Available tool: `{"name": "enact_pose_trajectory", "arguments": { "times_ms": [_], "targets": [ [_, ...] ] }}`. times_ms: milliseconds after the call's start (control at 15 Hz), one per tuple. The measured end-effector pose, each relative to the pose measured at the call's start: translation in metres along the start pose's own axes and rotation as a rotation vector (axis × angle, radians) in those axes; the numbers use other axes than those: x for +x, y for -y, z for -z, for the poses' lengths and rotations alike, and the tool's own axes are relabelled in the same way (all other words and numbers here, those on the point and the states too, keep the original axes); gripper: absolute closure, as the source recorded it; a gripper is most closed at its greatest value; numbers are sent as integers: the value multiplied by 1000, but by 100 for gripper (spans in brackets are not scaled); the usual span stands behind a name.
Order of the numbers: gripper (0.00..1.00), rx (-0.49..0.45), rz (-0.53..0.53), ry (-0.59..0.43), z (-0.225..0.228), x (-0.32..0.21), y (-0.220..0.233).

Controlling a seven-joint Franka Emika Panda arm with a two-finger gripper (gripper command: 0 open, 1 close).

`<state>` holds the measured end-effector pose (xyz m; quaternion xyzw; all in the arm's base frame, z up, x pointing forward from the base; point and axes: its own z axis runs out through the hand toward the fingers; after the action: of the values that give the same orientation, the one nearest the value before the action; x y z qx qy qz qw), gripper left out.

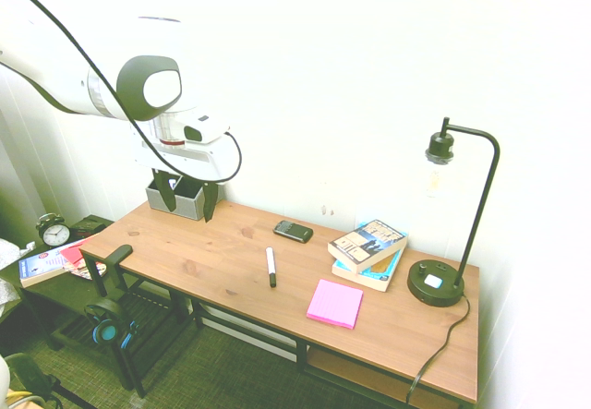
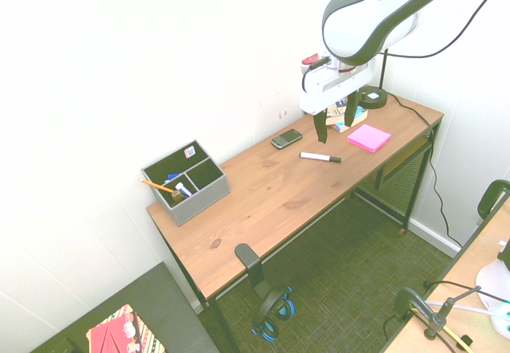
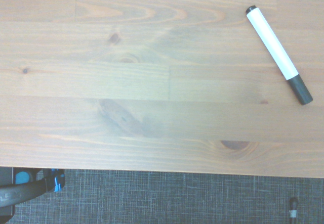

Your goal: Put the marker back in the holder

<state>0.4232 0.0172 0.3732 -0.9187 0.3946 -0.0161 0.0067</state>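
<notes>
One whiteboard marker lies loose on the desk, toward its front edge; judged step: reach and grasp, nothing yet lifted. Marker: slim smooth cylinder, white barrel, black cap. Near it, a square pad of pink sticky notes, flat, matte. Desk: warm brown wood planks, knots and wavy grain plain in the wrist view. Above the desk, the gripper is empty, its two dark fingers spread apart. Next move, in my judgement: travel over the barrel, turn the fingers across its length, descend and close; the round body may roll if nudged. Farther back: a dark keypad phone, rounded corners; stacked paperbacks with printed covers; the lamp on its black disc base. Against the wall, the desk organiser, grey, boxy, with dark compartments, one holding an orange pencil; likely drop-off, cap or tail downward.
</notes>
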Motion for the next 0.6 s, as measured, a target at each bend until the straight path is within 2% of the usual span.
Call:
{"name": "enact_pose_trajectory", "arguments": {
  "times_ms": [133,267,467,600],
  "targets": [
    [0,17,20,-7,0,1,1],
    [0,52,113,-63,-5,7,5],
    [0,34,242,-118,-39,21,2],
    [0,0,367,-127,-73,32,-7]
  ]
}}
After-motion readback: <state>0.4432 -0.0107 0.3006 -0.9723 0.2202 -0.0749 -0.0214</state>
